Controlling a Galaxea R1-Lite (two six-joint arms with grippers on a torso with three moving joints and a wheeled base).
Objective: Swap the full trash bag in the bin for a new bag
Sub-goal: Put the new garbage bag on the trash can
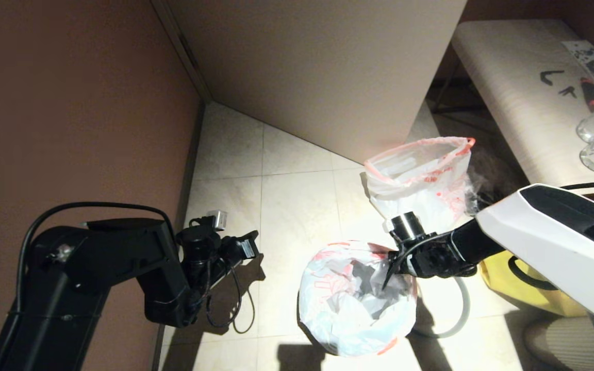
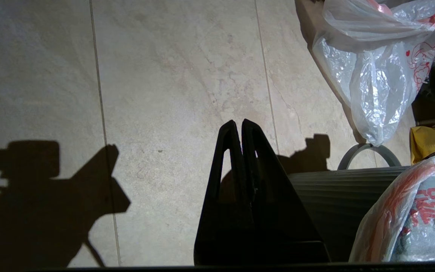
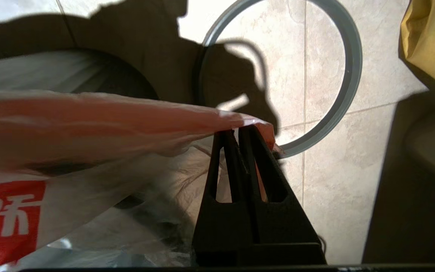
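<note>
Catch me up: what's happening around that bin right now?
The right gripper is shut on the red-orange hem of the translucent white film bag lining the small round grey bin. The bin's thin grey hoop lies loose on the floor. A limp, open bag stands behind. The left gripper hangs shut, holding nothing.

Hoop (image 1: 454, 322) right of bin (image 2: 338, 196)
</note>
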